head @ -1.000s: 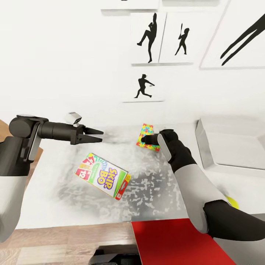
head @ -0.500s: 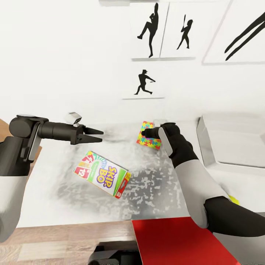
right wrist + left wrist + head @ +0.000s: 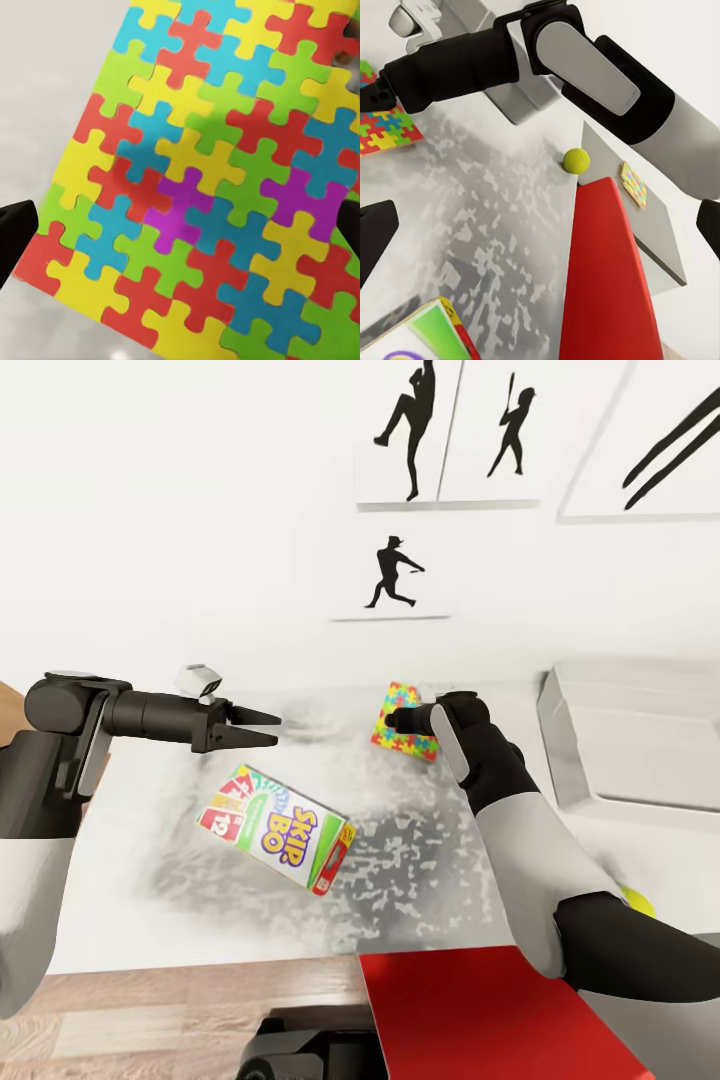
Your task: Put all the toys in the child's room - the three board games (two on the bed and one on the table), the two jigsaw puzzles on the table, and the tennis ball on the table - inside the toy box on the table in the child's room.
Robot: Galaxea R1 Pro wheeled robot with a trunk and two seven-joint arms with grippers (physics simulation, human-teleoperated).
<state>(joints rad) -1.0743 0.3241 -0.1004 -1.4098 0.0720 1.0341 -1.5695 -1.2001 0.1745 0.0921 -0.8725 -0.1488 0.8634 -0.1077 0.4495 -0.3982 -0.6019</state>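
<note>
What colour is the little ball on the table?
Yellow-green. The tennis ball shows best in the left wrist view.

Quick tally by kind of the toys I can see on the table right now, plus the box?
Board games: 1, the Skip-Bo box.
Jigsaw puzzles: 2, one under the right gripper at, a second one lying on a grey slab past the red panel.
Tennis balls: 1.
Toy boxes: 1.
Total: 5.

"SKIP BO" on board game box point(image 3: 274, 829) — "12" on its card art
</note>
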